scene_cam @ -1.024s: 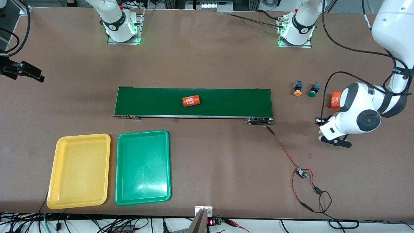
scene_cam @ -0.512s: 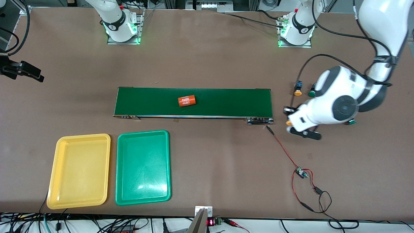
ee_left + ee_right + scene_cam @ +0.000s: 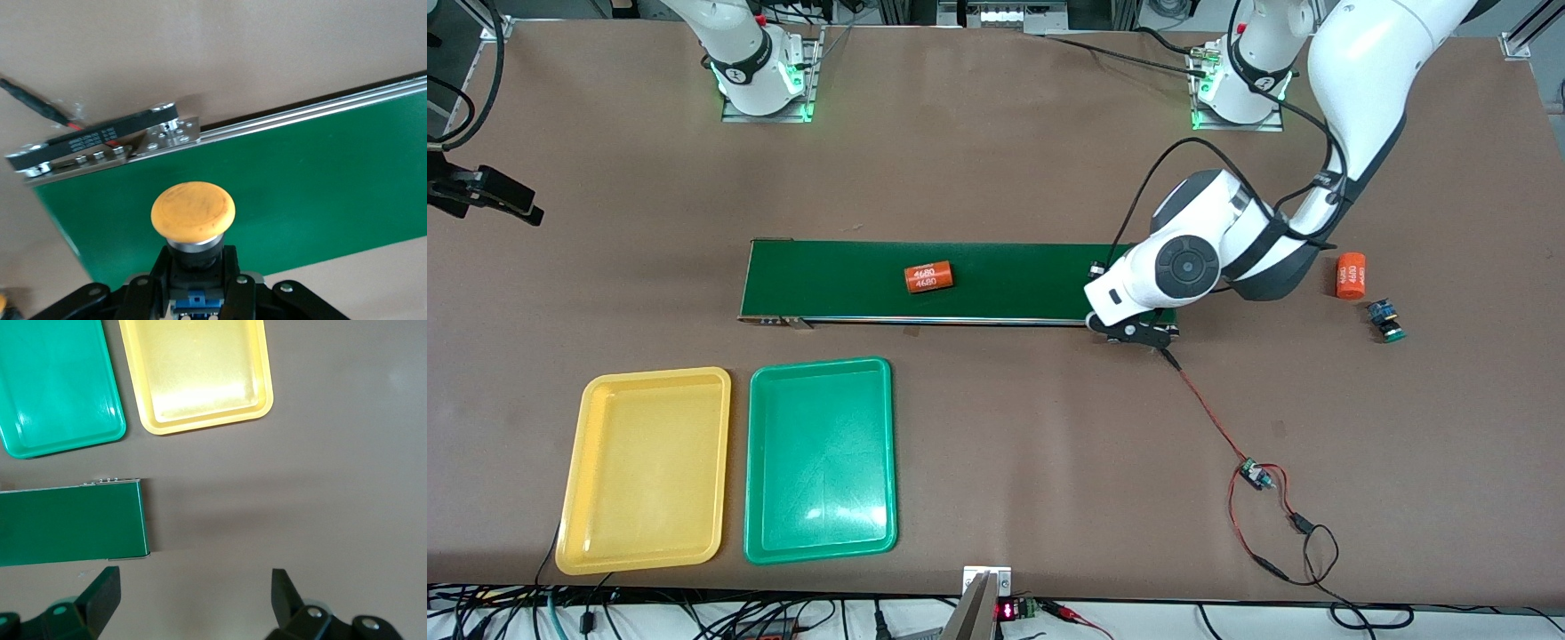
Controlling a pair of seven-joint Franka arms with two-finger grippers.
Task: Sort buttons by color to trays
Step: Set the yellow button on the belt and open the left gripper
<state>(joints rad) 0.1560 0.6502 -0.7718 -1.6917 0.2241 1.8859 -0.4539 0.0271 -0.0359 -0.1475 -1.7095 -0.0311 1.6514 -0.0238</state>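
Observation:
A yellow-capped button (image 3: 193,213) with a black body and blue tag sits between the fingers of my left gripper (image 3: 195,260), which is shut on it. It hangs over the dark green conveyor belt (image 3: 300,180), at the belt's end toward the left arm's base. In the front view the left arm's wrist hides that button and two others. A green-capped button (image 3: 1387,322) lies on the table toward the left arm's end. The yellow tray (image 3: 649,462) and green tray (image 3: 821,458) lie side by side, nearer the camera than the belt. My right gripper (image 3: 197,600) waits open above bare table.
One orange cylinder (image 3: 928,277) lies on the conveyor belt (image 3: 1032,280); another (image 3: 1351,275) lies on the table beside the green-capped button. Red and black wires with a small board (image 3: 1254,474) run from the belt's end toward the camera.
My left arm has swung from the table at its own end to over the belt's end, carrying the yellow-capped button. The cylinder on the belt has shifted toward the right arm's end.

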